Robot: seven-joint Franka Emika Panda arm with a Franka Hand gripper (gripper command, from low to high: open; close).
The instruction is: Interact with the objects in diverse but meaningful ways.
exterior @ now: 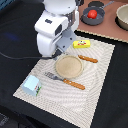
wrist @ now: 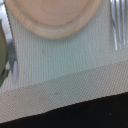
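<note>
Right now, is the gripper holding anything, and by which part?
Cannot be told: the jaws show in neither view. The wrist view shows the plate, fork and placemat.

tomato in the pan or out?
In. The red tomato sits inside the dark frying pan, off the placemat, at the exterior view's upper right.

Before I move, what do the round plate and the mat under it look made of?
Plate: tan, matte, no glare; looks like wood or matte plastic, can't tell which. Mat: pale woven fabric or vinyl, with a fine grid texture visible in the wrist view.
</note>
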